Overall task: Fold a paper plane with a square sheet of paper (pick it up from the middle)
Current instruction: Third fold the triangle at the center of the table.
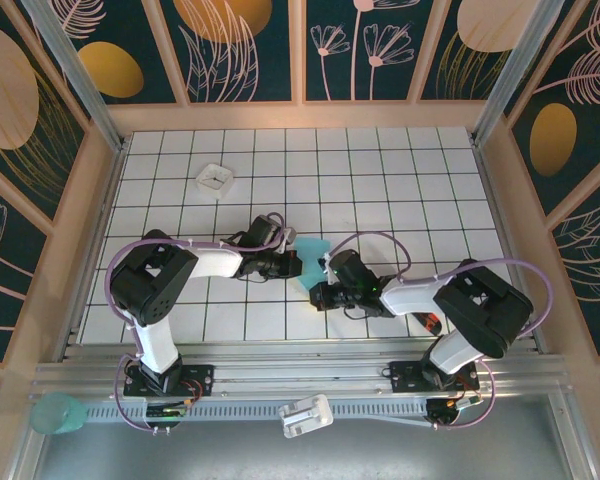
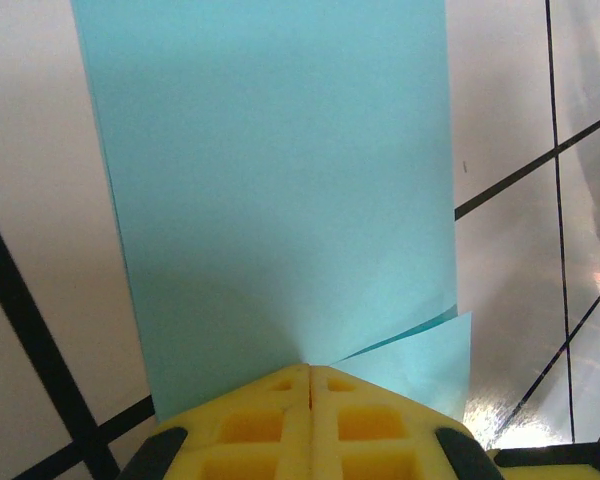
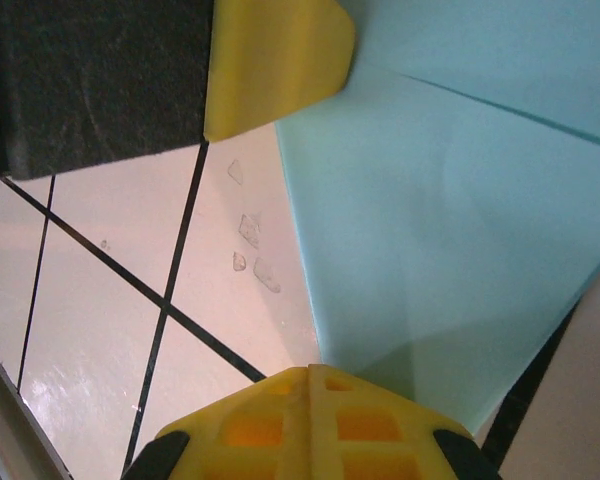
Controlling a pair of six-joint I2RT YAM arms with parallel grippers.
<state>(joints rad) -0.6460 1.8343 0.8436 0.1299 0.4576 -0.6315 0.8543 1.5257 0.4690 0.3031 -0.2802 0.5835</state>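
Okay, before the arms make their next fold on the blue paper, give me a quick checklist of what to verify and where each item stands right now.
1. Left gripper shut, with its tips at the blue paper: ok.
2. Right gripper shut, with its tips at the paper's edge: ok.
3. Paper pinched between the fingers rather than only pressed down: cannot tell for either gripper.
4. A fold already made: ok, a layered flap shows beside the left gripper's tips.
5. Grippers apart: ok. The left gripper's finger is close in the right wrist view, but not touching the right gripper.
6. White tray away from the paper: ok.
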